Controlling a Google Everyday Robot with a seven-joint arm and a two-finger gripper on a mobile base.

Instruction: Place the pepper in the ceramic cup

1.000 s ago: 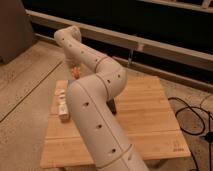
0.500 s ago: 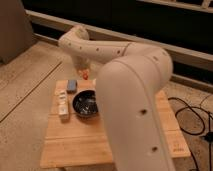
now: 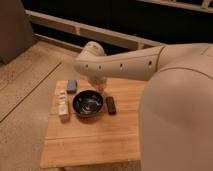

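Orange-red and well above the table, the pepper (image 3: 101, 86) is held in our shut pincer (image 3: 99, 83), so we should centre over the cup, which we cannot make out, before lowering.

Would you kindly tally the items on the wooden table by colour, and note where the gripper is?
Black: 2, bowl and small block
Blue-grey: 1, pad
Cream: 1, long packet
Orange-red: 0, pepper held in the gripper, above the table
Total: 4
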